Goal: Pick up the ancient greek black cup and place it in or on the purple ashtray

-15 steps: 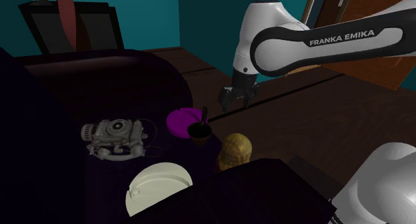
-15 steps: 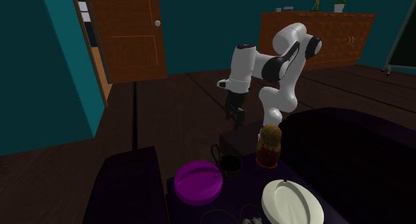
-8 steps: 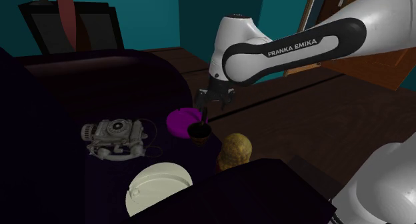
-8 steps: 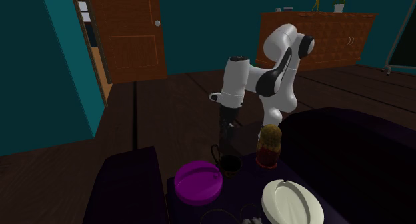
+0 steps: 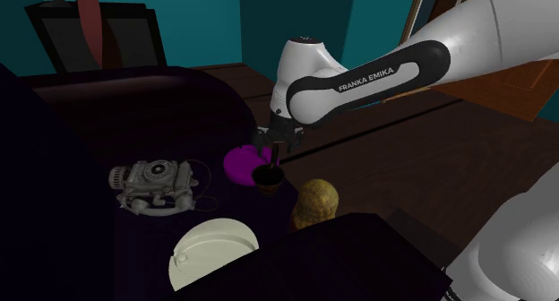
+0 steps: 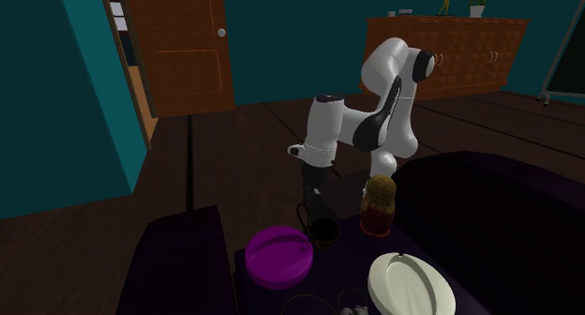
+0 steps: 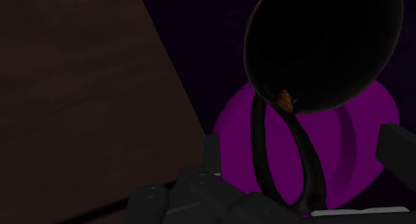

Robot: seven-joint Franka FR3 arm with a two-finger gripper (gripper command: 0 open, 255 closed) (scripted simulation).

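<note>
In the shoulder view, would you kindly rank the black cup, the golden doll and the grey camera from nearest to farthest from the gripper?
1. The black cup: just beneath the gripper.
2. The golden doll: beyond the cup, toward the shoulder view's lower right.
3. The grey camera: far off toward the shoulder view's left.

Five things sit on the dark surface, one of each kind: one black cup, one purple ashtray at the cup's ten o'clock in the shoulder view, one grey camera at its nine o'clock, one white domed cap at its seven o'clock, and one brown-gold doll-shaped figure at its four o'clock. There is one white arm with one gripper and two fingers. The second exterior view adds one wooden door and one wooden sideboard.
</note>
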